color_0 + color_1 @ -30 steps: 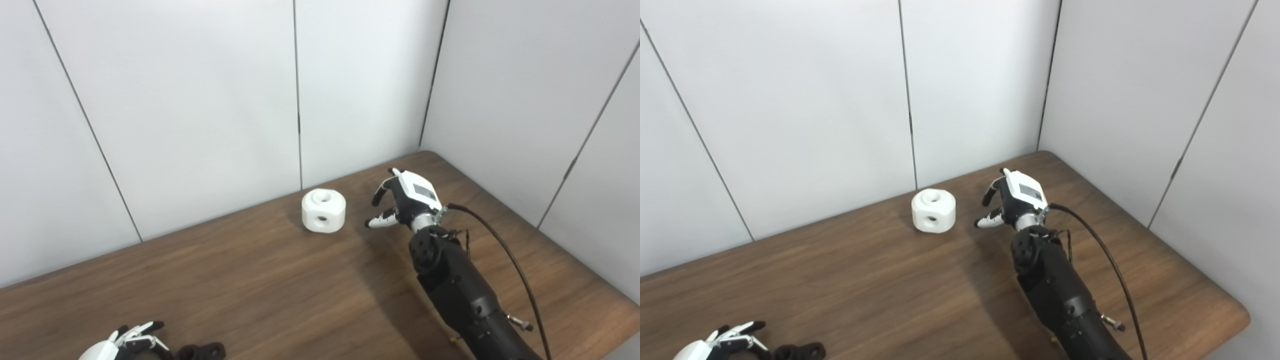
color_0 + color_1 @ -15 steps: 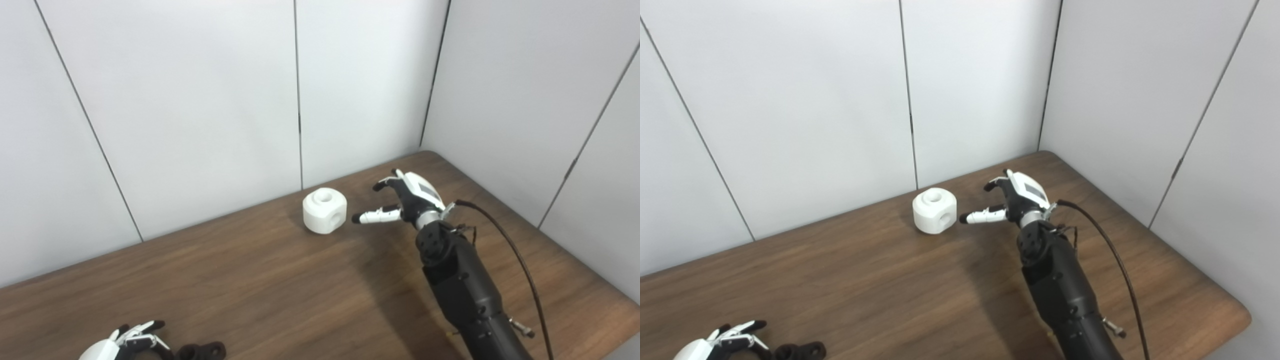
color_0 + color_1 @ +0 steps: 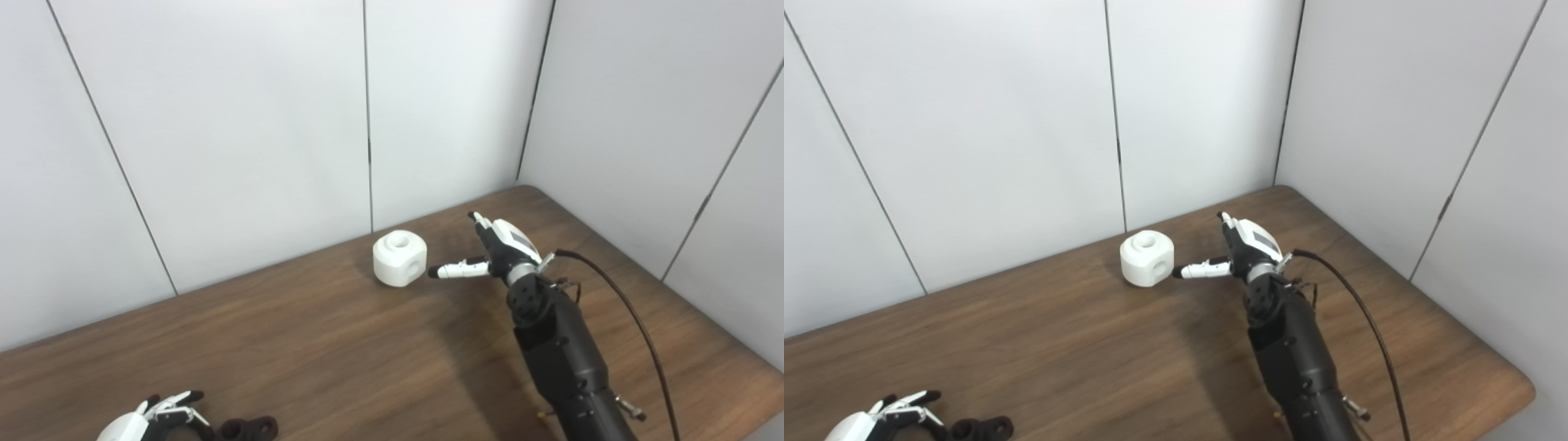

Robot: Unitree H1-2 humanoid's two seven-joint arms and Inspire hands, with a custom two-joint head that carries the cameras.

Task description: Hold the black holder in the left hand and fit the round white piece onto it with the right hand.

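The round white piece (image 3: 399, 258) stands on the wooden table (image 3: 343, 343) near the back wall, with a hole on top and one in its side. My right hand (image 3: 493, 251) is just to its right, open, its thumb stretched toward the piece and nearly touching its side. The black holder (image 3: 248, 427) lies at the bottom left edge of the table. My left hand (image 3: 150, 419) rests beside it on the left, fingers apart, partly cut off by the picture's edge.
White wall panels close off the table at the back and on the right, meeting in a corner behind my right hand. A black cable (image 3: 618, 300) runs from the right wrist along the arm.
My right hand has turned and opened its fingers, with the thumb reaching left up to the white piece, which has turned slightly. The left hand and the holder stay put.
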